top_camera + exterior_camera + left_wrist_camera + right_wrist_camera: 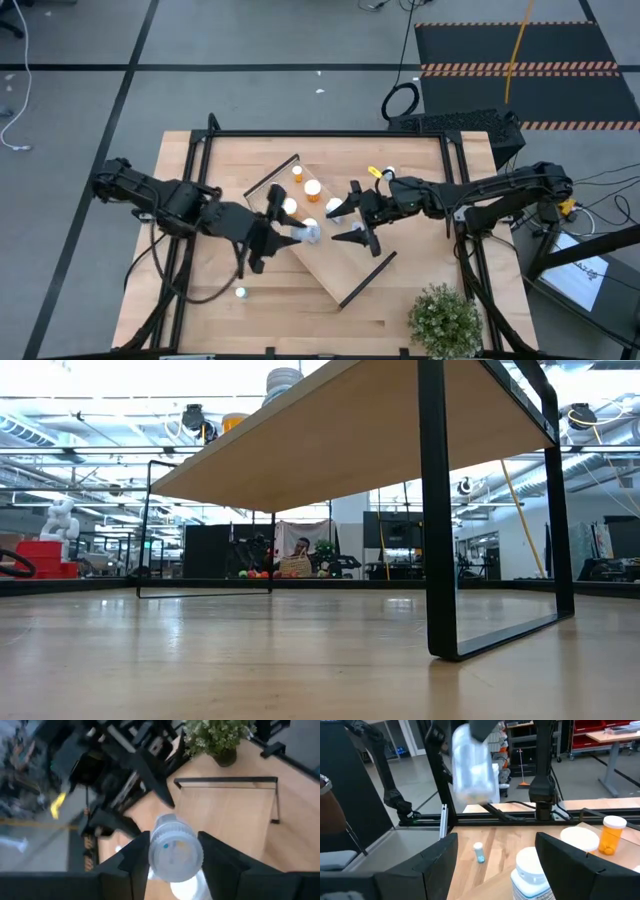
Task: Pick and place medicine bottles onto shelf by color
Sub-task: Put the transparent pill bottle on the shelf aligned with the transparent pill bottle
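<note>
Seen from above: left gripper (pixel 290 236) clamped on a clear medicine bottle (pixel 308 234), held over the middle of the angled shelf (pixel 340 262). Right gripper (pixel 345 222) spread wide, empty, just beside. Judged light, rigid, slick plastic; best gripped across the body below the cap.

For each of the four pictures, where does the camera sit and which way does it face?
High: overhead, facing down on the shelf and both arms.
Low: at tabletop height, under the shelf; no arm shows.
Left wrist: behind the left gripper, which holds a clear bottle.
Right wrist: behind the open right gripper; it shares that clear bottle.
</note>
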{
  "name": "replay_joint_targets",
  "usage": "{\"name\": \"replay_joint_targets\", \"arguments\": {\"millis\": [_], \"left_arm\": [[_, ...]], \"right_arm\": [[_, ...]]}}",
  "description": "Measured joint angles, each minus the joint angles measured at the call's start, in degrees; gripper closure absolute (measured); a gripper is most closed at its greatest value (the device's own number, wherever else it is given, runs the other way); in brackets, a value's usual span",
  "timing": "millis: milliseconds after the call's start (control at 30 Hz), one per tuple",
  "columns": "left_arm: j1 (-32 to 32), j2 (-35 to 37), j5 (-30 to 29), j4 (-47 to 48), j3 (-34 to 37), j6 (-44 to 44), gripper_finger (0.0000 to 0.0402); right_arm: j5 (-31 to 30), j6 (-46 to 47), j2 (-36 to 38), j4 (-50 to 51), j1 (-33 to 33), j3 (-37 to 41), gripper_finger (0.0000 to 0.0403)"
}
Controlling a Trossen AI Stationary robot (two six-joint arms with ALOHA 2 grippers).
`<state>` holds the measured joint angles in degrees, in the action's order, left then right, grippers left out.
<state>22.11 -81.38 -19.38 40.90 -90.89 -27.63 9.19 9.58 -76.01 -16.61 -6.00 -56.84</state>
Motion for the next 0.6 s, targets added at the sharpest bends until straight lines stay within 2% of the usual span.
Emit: {"name": "replay_joint_targets", "arguments": {"millis": [200,333,533,600], "left_arm": [[0.6,-3.4,0.0,-3.6,0.2,-12.9,0.0253],[0.8,-4.7,0.0,-5.9,0.2,-17.2,0.0256],[1.1,-6.0,-0.1,-8.9,0.1,-23.4,0.0244],[1.0,-6.5,0.1,-8.5,0.1,-25.5,0.0245]], "right_arm": [[2.1,0.0,0.0,0.2,-0.1,0.0,0.014],[5.5,0.0,0.0,0.2,-0.1,0.1,0.0139],[6.4,-0.7,-0.8,-0.4,-0.1,0.1,0.0139],[8.3,-0.7,-2.1,-1.9,-0.1,0.2,0.0139]]}}
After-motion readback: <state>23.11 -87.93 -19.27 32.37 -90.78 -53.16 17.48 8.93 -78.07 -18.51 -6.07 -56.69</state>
